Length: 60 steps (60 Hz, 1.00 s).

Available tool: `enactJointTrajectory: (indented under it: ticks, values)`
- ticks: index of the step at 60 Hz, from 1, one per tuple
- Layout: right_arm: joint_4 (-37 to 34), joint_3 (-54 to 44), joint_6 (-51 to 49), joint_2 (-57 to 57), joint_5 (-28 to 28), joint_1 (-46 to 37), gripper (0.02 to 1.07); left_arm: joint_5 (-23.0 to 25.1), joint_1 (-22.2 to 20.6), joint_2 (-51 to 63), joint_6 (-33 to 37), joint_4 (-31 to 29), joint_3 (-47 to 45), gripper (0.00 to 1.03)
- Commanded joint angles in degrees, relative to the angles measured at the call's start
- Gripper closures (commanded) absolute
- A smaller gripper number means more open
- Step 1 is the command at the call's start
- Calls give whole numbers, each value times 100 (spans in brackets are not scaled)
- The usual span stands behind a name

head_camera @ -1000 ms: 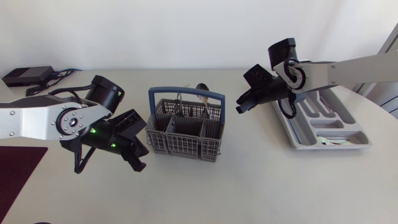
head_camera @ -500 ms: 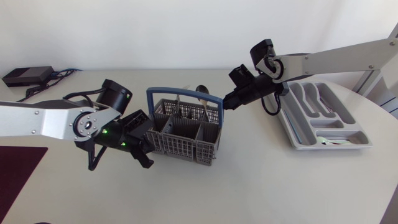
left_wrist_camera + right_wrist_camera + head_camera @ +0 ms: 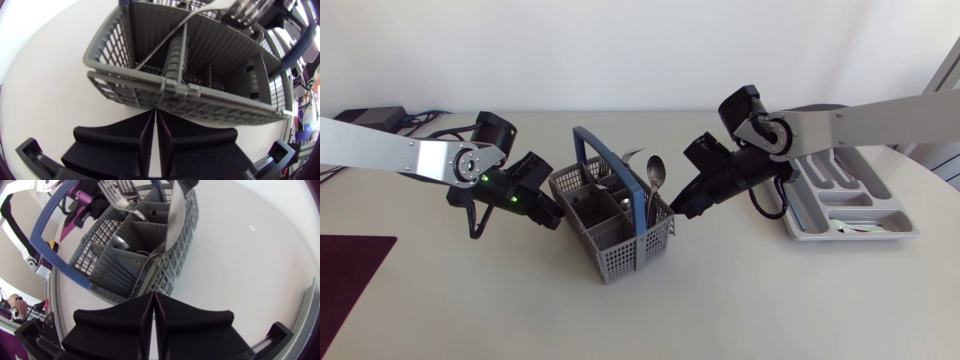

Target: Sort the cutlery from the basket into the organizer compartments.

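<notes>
Left arm enters from the left side, extended low toward centre. Left gripper: fingers pressed flat together. Right arm enters from the right, wrist angled downward. Right gripper: fingers likewise meeting edge to edge.

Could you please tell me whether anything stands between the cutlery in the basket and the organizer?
Only the right arm: it lies across the table between the basket and the organizer, with the right gripper, shut, beside the basket's wall near the spoon. No other object shows on that stretch of table.
</notes>
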Motion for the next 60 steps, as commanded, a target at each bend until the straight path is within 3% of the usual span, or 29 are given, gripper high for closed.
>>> enactJointTrajectory:
  ticks: [1,6,19,27,32,36,40,45,48,55,60]
  values:
    - [-132,-390,-71,-323,-131,207,101,265,83,259,55,61,443,97]
    - [-141,-636,-97,-543,-122,374,101,502,57,505,46,-115,786,97]
    - [-194,-1084,-71,-947,-17,735,101,573,-286,848,38,-282,1260,97]
    - [-97,-1251,8,-1185,353,682,101,449,-101,822,73,-888,1559,95]
    - [-123,-1313,70,-1396,458,471,100,370,198,470,55,-1152,1550,80]
    - [-141,-1383,87,-1589,616,339,85,370,347,75,46,-1521,1533,74]
    - [-185,-1418,105,-1721,695,225,77,344,444,-268,-59,-1873,1577,71]
    - [-308,-1409,131,-1835,862,172,57,326,400,-681,-332,-2462,1796,59]
    - [-352,-1401,175,-1914,941,155,46,291,259,-778,-499,-2936,2069,57]
    - [-475,-1348,307,-2064,1108,155,35,159,-224,-910,-947,-3613,2605,57]
    - [-563,-1304,369,-2187,1205,163,34,-192,-690,-874,-1333,-3894,3009,57]
